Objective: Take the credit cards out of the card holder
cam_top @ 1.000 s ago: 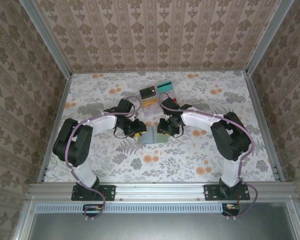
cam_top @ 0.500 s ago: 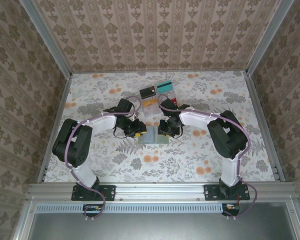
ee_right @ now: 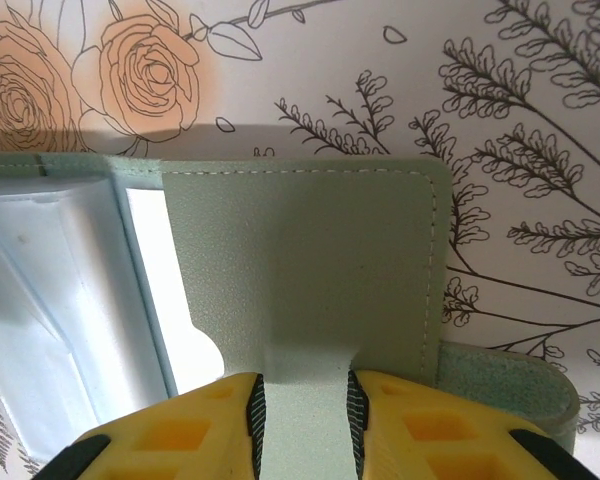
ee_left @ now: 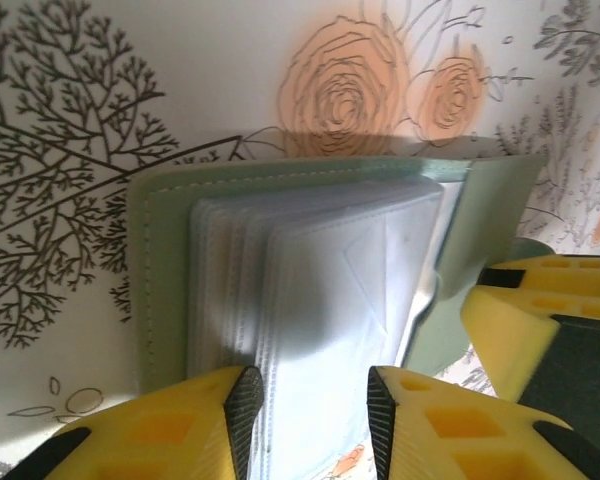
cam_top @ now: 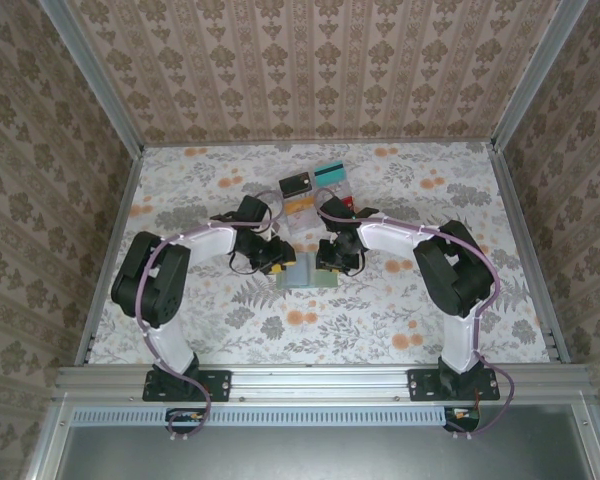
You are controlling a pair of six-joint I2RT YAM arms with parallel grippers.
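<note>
Right gripper (ee_right: pixel 305 388), grey-green holder (ee_right: pixel 310 250), probably open

Both arms reached from the bottom of the top view toward mid-frame, elbows bowed outward and wrists turned in toward each other. The left gripper (cam_top: pixel 282 259) sat just left of centre and the right gripper (cam_top: pixel 331 264) just right of it. In each wrist view the yellow jaws at the bottom edge were part open over the card holder (cam_top: pixel 306 276).
</note>
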